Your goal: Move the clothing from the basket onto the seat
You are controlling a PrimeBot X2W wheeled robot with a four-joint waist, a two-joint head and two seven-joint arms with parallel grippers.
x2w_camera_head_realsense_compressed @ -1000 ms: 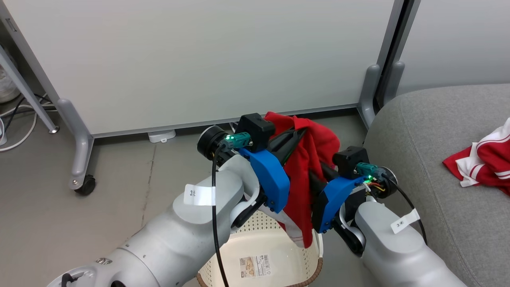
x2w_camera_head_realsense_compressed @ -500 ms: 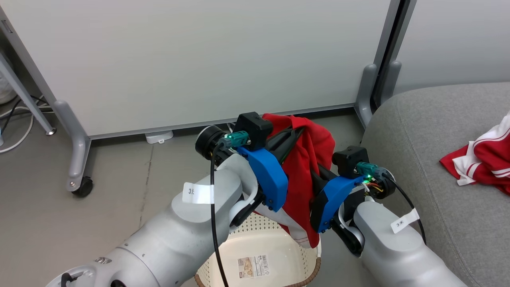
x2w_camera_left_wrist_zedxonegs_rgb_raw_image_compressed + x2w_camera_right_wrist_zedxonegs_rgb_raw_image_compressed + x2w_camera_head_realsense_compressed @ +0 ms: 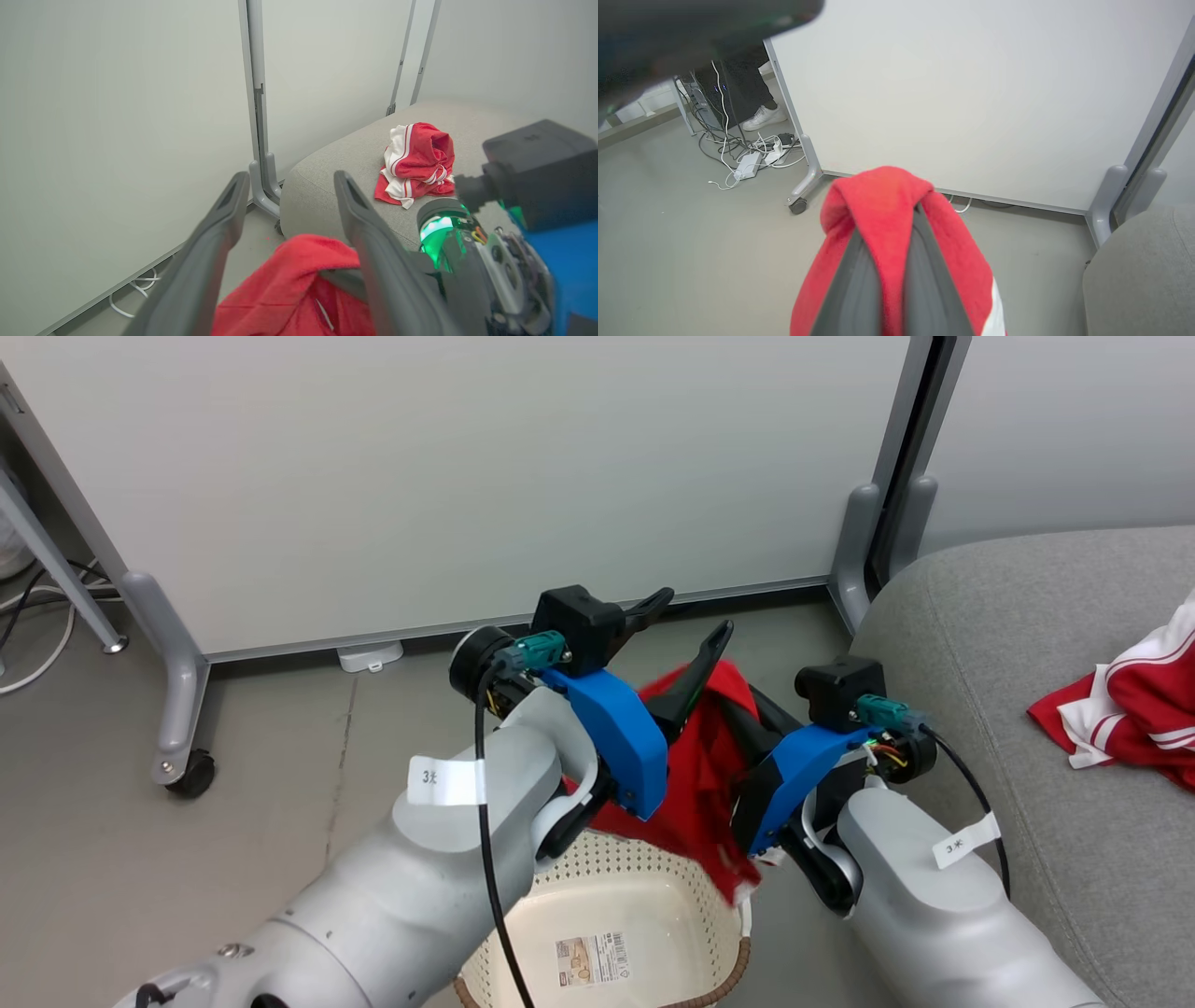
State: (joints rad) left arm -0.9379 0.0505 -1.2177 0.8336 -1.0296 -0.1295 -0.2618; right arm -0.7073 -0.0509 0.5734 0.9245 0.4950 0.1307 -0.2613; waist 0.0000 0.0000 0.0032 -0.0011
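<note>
Your right gripper (image 3: 892,228) pinches the red garment (image 3: 700,775) over the basket (image 3: 607,887), left gripper (image 3: 693,613) gapes wide; next, carry it onto the seat (image 3: 1027,644).

The grey upholstered sofa seat (image 3: 980,635) is free across its near left part; a crumpled red-and-white garment (image 3: 1134,709) takes its right. A white partition panel (image 3: 467,476) on grey wheeled legs (image 3: 177,709) walls off the far side. Bare grey floor (image 3: 140,859) lies open left of the cream perforated basket (image 3: 597,868).
</note>
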